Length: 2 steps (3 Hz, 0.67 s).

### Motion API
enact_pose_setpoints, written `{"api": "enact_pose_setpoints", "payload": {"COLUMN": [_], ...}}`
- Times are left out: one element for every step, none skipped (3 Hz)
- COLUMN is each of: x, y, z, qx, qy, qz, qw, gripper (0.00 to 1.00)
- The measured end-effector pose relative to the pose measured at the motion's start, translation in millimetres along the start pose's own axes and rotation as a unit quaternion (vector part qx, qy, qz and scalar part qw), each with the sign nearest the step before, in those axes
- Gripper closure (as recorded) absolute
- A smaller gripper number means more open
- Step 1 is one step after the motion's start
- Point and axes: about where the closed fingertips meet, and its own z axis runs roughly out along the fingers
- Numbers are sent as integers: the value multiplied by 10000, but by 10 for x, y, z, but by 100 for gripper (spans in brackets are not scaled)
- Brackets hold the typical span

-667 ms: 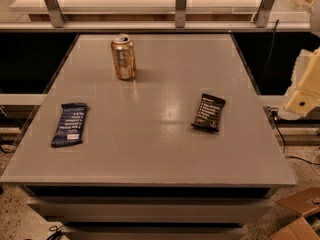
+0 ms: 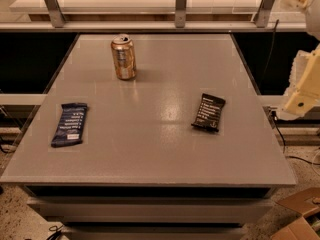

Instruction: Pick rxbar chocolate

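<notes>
The rxbar chocolate (image 2: 208, 112) is a small flat bar in a black wrapper with white text. It lies flat on the grey table (image 2: 150, 159), right of centre. My gripper (image 2: 299, 91) is the cream-coloured piece at the right edge of the camera view. It hangs off the table's right side, apart from the bar and well above the tabletop. It holds nothing that I can see.
A gold can (image 2: 123, 57) stands upright at the back left. A longer dark blue bar (image 2: 70, 124) lies near the left edge. Metal rail posts (image 2: 181, 4) run behind the table. A cardboard box (image 2: 300, 219) sits on the floor at the lower right.
</notes>
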Motion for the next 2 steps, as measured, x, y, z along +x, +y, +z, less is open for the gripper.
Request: {"api": "enact_pose_setpoints", "payload": {"x": [-225, -436], "y": [56, 104], "z": [238, 598], "qx": [-365, -716], "qy": [-467, -700], "qz": [-817, -1781], "qw": [9949, 9789], "gripper": [0, 0]}}
